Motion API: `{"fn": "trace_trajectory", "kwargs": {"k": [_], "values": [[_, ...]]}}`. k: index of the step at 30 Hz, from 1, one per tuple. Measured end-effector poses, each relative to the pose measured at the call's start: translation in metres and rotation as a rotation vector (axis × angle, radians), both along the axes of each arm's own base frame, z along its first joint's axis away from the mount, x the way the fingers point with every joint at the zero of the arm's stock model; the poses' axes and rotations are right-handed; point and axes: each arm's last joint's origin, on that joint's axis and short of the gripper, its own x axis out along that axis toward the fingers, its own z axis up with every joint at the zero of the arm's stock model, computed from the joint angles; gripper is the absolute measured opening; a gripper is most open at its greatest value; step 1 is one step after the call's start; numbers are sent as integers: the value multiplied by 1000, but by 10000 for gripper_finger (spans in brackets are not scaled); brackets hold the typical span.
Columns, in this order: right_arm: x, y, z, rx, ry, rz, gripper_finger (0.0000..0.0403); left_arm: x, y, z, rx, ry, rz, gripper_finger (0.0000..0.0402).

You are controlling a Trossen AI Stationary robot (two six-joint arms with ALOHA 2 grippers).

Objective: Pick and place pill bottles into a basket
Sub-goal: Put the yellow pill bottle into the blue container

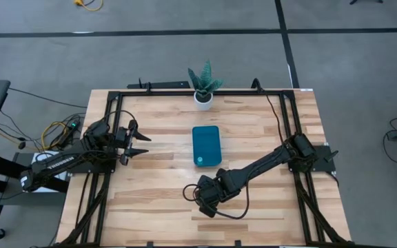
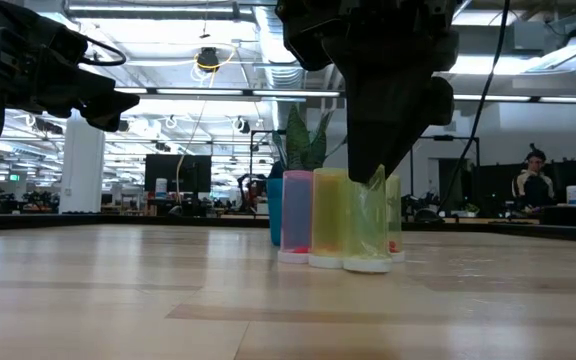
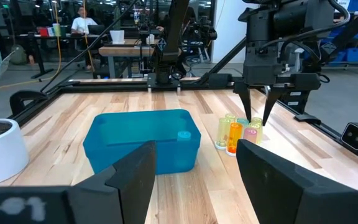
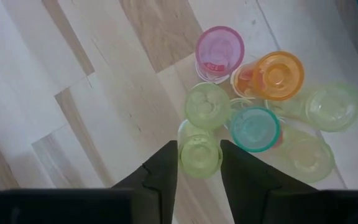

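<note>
Several tiny pill bottles (image 4: 253,106) in pink, orange, teal and pale green stand bunched on the table, white caps down (image 2: 330,258). My right gripper (image 4: 199,171) comes down over the bunch and is shut on a pale green bottle (image 4: 199,155) at its edge. In the high view that gripper (image 1: 202,196) hides the bunch. The teal basket (image 1: 206,146) lies just beyond, near the table's middle, with one small item (image 3: 184,135) in its near corner. My left gripper (image 3: 194,180) waits open at the table's left side (image 1: 140,141). My right gripper pinches the pale green bottle by its side walls near the upper end (image 4: 199,163), one finger (image 4: 163,171) on each side. The fingers come steeply from above, pointing down. The bottle stands upright with its white cap (image 2: 368,265) on the table.
A potted plant in a white pot (image 1: 204,96) stands at the table's far edge behind the basket. Black rails (image 1: 105,138) run along the left and right table sides. Bare wood lies near the front edge. A person (image 2: 535,180) sits far off in the room.
</note>
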Motion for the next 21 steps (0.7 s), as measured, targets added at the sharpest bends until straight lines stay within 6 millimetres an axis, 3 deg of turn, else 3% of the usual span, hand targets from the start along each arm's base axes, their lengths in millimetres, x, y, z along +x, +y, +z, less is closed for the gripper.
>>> {"fn": "trace_trajectory", "kwargs": {"k": [16,21], "values": [[-2,3,1,99,44,2,103,0,0,0,0,0,0,213],[-1,5,11,127,62,15,103,0,0,0,0,0,0,213]]}}
